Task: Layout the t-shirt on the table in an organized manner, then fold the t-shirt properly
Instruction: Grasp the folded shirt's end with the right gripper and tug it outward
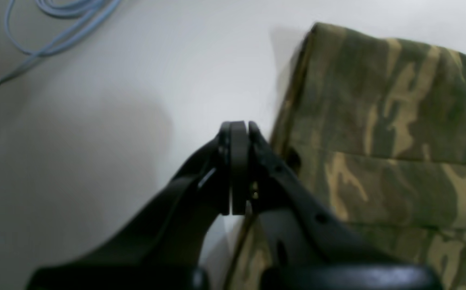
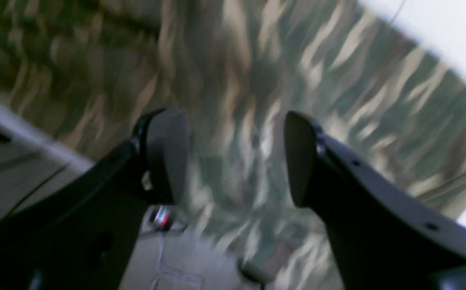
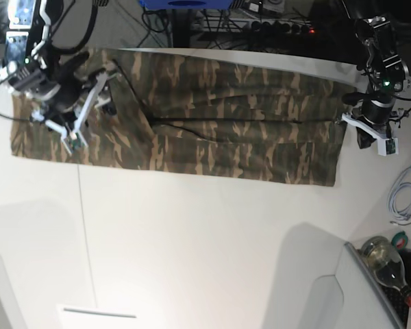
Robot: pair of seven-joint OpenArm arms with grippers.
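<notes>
The camouflage t-shirt [image 3: 226, 116] lies stretched out as a long band across the far part of the white table [image 3: 205, 240]. My right gripper [image 3: 73, 139] hovers over the shirt's left end; in the right wrist view the right gripper [image 2: 233, 133] stands open, with blurred camouflage cloth [image 2: 338, 80] beneath it and nothing between the fingers. My left gripper [image 3: 364, 139] is just off the shirt's right end. In the left wrist view the left gripper [image 1: 237, 125] is shut and empty over bare table, right beside the shirt's edge [image 1: 398, 121].
A pale blue cable [image 1: 55, 24] loops on the table beyond the left gripper and shows again as a cable [image 3: 404, 199] near the right edge. A glass bottle [image 3: 387, 264] lies at the lower right. A thin dark seam [image 3: 85, 233] runs down the tabletop.
</notes>
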